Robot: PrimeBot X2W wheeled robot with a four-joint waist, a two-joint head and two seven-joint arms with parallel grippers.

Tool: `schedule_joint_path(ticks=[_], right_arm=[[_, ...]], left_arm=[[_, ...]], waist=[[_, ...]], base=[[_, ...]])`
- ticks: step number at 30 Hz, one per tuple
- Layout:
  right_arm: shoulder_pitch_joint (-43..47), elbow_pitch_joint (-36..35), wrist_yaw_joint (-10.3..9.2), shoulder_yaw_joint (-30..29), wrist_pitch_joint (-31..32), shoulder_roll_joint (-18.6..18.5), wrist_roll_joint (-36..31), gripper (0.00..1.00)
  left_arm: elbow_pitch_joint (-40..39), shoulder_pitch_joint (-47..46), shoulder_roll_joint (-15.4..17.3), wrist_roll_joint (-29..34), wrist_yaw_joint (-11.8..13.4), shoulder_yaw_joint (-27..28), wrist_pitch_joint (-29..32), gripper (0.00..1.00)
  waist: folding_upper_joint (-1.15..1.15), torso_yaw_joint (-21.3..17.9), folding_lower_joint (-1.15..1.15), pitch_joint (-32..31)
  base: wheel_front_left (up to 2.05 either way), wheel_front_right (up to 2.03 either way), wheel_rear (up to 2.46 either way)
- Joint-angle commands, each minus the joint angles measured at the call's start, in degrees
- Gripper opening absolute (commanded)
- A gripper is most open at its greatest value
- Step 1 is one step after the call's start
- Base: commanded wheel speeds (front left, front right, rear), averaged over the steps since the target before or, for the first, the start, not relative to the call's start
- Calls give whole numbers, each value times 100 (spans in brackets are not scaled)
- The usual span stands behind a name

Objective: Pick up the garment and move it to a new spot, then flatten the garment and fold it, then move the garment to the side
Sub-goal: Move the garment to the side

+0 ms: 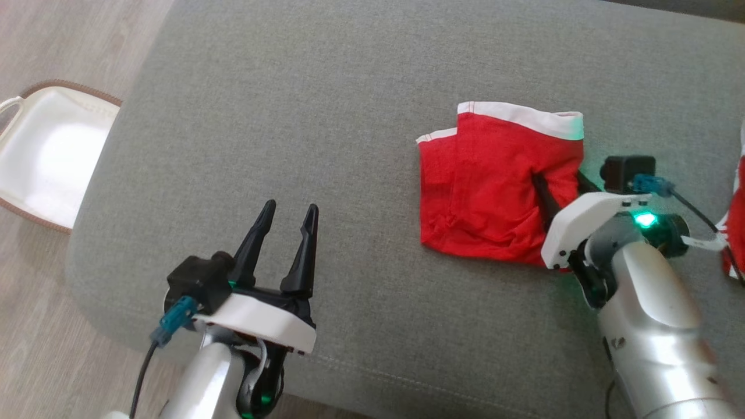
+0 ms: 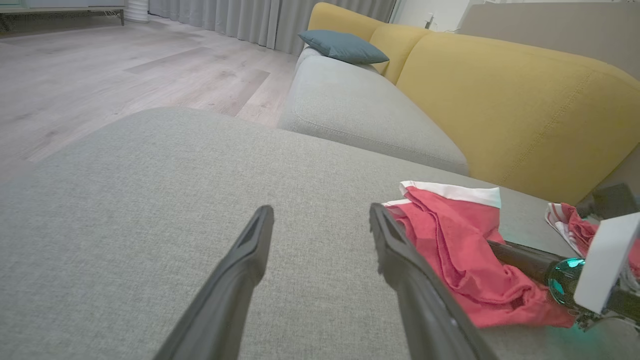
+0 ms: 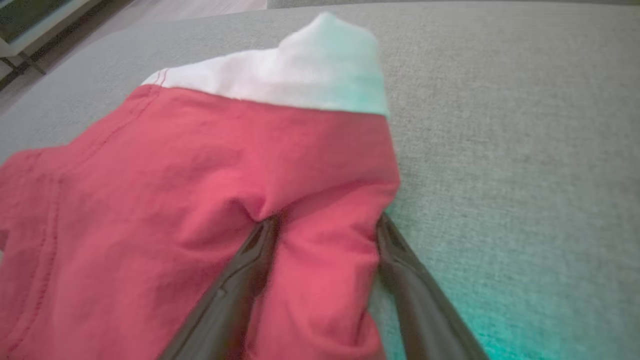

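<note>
Straddling edge of folded shorts [image 1: 495, 174], right jaws spread | left jaws spread, clear | pinch all layers, slide low

clear: grey cushion [image 1: 291, 116] left of garment [image 1: 495, 186] | blocked: right edge, second red cloth [image 1: 738, 233], possibly bunched

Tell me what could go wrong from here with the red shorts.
1. The right claw straddles only a loose ridge of the shorts. Closing may pinch just one layer, so the shorts could fall open on lifting.
2. Another red garment lies close by at the right. Moving the shorts that way might tangle both.
</note>
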Motion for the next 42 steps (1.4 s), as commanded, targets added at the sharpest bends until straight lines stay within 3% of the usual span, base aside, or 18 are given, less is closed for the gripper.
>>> schedule_joint_path(ticks=[1, 8, 16, 21, 30, 35, 42], right_arm=[[-37, 29, -4, 227, 7, 67, -121, 0], [-238, 16, -4, 617, -654, -150, -790, 0], [-452, -272, -4, 1317, -987, -739, -1260, 0], [-588, -636, -4, 1898, -841, -1484, -1087, 0], [-667, -1165, -4, 2424, -102, -3450, -421, 0], [-707, -1214, -4, 2237, 77, -4203, -288, 0], [-612, -1057, -4, 1479, 65, -4153, -615, 0]], left_arm=[[-207, -196, 37, -57, 33, 135, -34, 100], [-203, -219, 37, 13, 13, 246, -34, 100], [-223, -225, 37, 108, -30, 378, -34, 100], [-251, -291, 37, 168, -75, 479, -34, 100], [-280, -580, 37, 158, -130, 444, -34, 100], [-298, -701, 37, 137, -143, 418, -34, 100], [-267, -838, 37, 92, -167, 370, -34, 100]], waist=[[0, -39, 0, -4], [0, -414, 0, -118], [0, -1063, 0, -204], [0, -1532, 0, -118], [0, -1886, 0, 257], [0, -1855, 0, 471], [0, -1650, 0, 684]], base=[[0, 0, 0], [0, 0, 0], [0, 0, 0], [0, 0, 0], [0, 0, 0], [0, 0, 0], [0, 0, 0]])
